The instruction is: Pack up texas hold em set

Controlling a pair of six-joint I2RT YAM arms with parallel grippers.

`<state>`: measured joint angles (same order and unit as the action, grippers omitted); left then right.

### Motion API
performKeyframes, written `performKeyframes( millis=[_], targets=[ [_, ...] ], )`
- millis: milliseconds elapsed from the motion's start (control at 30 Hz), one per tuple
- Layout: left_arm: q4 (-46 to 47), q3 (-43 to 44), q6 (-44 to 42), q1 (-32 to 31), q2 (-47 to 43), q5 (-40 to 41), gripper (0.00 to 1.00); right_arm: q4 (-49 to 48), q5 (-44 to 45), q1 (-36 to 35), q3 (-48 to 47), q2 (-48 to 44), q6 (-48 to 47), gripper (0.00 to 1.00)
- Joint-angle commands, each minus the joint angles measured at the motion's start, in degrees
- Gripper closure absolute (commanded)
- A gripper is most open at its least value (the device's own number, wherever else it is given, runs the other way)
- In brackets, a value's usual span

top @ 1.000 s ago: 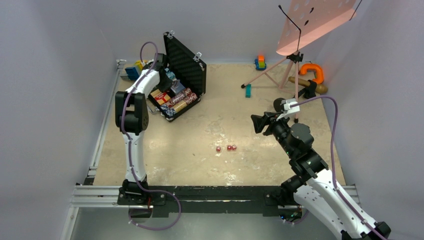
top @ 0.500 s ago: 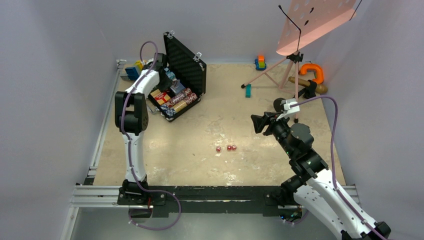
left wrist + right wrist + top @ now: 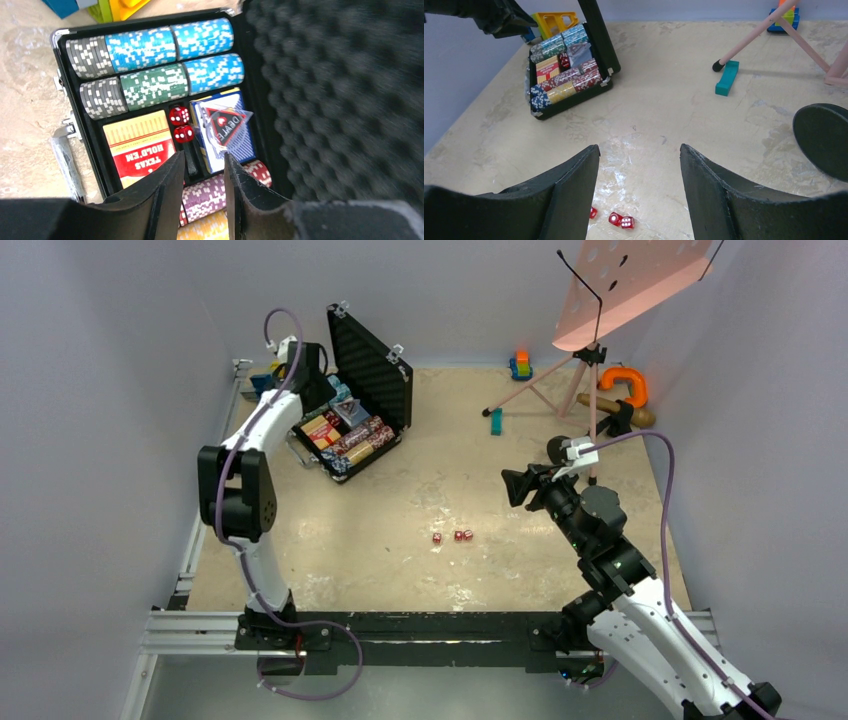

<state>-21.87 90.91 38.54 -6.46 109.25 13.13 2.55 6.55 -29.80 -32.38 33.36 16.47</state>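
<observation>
The black briefcase (image 3: 345, 473) stands open at the far left, its foam lid (image 3: 372, 362) upright. It holds chip stacks (image 3: 150, 47), an orange-red card box (image 3: 140, 147), a blue deck (image 3: 222, 130) and two red dice (image 3: 180, 124). My left gripper (image 3: 300, 365) hovers over the case's far-left side; in the left wrist view it (image 3: 204, 160) is open a little and empty. Three red dice (image 3: 455, 536) lie on the table's middle, also in the right wrist view (image 3: 620, 220). My right gripper (image 3: 512, 485) is partly open, empty, above and right of them.
Blue and yellow toy blocks (image 3: 268, 378) sit behind the case. A pink music stand (image 3: 590, 360) stands at the far right, with a teal block (image 3: 496, 421), a stacked toy (image 3: 520, 364) and an orange clamp (image 3: 625, 385) around it.
My left arm has swung out to the left and its gripper has risen and drawn back from inside the case. The right arm and the table dice have not moved.
</observation>
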Motion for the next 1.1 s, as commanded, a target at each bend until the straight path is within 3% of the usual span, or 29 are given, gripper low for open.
performKeyframes(
  millis=[0,267,433,567,700,900,1067],
  targets=[
    [8.8,-11.3,-4.3,-1.5,-10.6,-3.8,0.6,-1.5,1.2,0.2,-0.1,-0.4,-0.6,0.36],
    [14.3,-37.1,-3.2,-13.9,-28.5,-5.8,0.54,-1.8,2.1,0.1,0.5,-1.7,-0.4,0.36],
    [16.7,-46.5,-2.8,-22.8,-33.3,-8.8,0.54,-1.8,2.1,0.1,0.5,-2.3,-0.3,0.36],
    [11.2,-47.0,0.5,-32.3,-32.8,-4.2,0.56,-2.2,2.1,0.2,0.8,-2.5,0.3,0.35],
    [11.4,-45.8,3.3,-39.8,-28.7,-3.7,0.56,-2.2,2.0,0.2,0.7,-2.3,0.7,0.35],
    [6.7,-36.0,2.1,-46.3,-17.0,-1.9,0.55,-1.8,2.5,0.2,0.8,-3.1,0.8,0.35],
    [4.4,-31.9,2.1,-48.0,-13.6,-0.4,0.55,-1.8,2.8,0.2,0.9,-3.4,0.9,0.35]
  ],
)
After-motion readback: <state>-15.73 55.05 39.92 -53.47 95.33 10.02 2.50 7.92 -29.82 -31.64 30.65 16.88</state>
